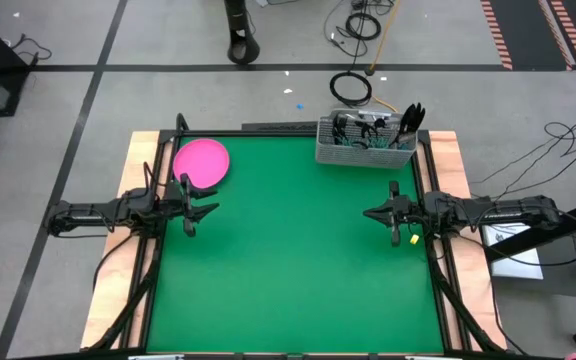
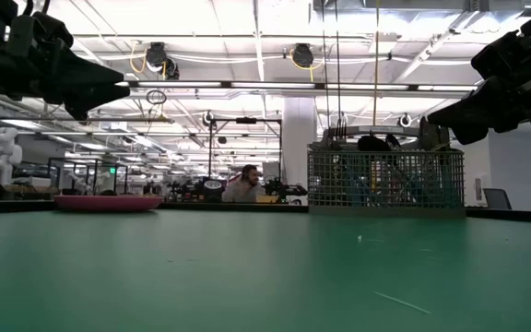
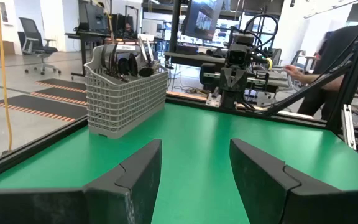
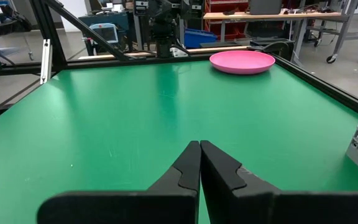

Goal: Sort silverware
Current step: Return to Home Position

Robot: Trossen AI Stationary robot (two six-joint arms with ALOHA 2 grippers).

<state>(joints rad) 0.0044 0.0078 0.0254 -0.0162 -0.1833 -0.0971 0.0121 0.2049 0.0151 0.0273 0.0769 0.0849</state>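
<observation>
High view: the silverware (image 1: 378, 128) stands bunched in the silver wire-mesh caddy (image 1: 363, 155) at the far edge of the desk (image 1: 288, 270), towards its right corner. The pieces sit upright, their long axes near vertical, and dark ends rise above the rim at the caddy's right end. Individual forks, spoons and knives are too small to tell apart here. In the left wrist view rounded dark ends and thin shafts crowd the caddy's top, and no piece shows loose on the green surface in any view. From the right tool (image 1: 368, 213) the caddy lies forward towards the far edge and is near. From the left tool (image 1: 206, 205) it lies across the desk and well apart, so the right arm is the nearer of the two. The right tool hovers by the right edge, pointing inward, with its fingers pressed together and holding nothing, as the right wrist view shows. The left tool hovers by the left edge, also pointing inward, with its fingers partly open and empty. The round pink plate (image 1: 202, 160) lies at the far left, just beyond the left tool, with nothing on it. Judged from this layout, the sorting appears finished. Both arms then stay still where they are, with no grasp required.
</observation>
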